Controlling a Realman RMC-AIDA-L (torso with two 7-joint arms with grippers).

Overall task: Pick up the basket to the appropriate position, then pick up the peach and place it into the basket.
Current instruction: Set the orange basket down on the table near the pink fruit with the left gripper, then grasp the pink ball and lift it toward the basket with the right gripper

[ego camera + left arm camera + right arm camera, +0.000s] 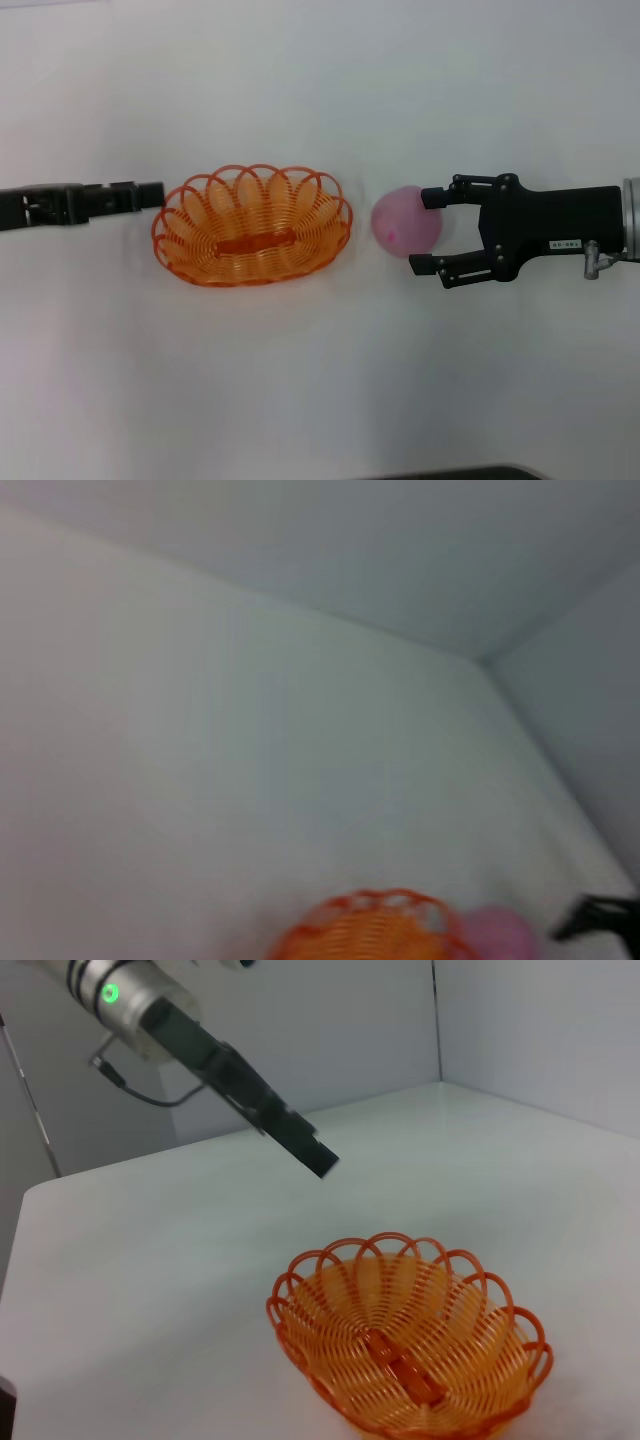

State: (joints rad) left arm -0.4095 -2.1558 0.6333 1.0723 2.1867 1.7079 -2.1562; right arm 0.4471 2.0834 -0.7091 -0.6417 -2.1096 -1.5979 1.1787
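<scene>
Nearest us at about 4 o'clock from table centre, our right gripper has its fingers apart around the peach, one finger at the fruit's far side, one at its near side; we can't tell if the pads are bearing on it yet. The peach sits on the table just beside the basket, at the basket's 3 o'clock. The basket is upright, left of centre, nothing in it. At its 9 o'clock our left gripper sits just off the rim, fingers part open, holding nothing. Risks as we see them: the peach is round and smooth, so an off-centre squeeze could squirt it out and roll it away; a low carry could clip the scalloped rim and shove the light basket. The head view alone shows the grasp on the peach. The right wrist view misses the peach but shows the left gripper hanging clear above the table. The left wrist view catches only rim, peach edge and the tip of our right gripper.
</scene>
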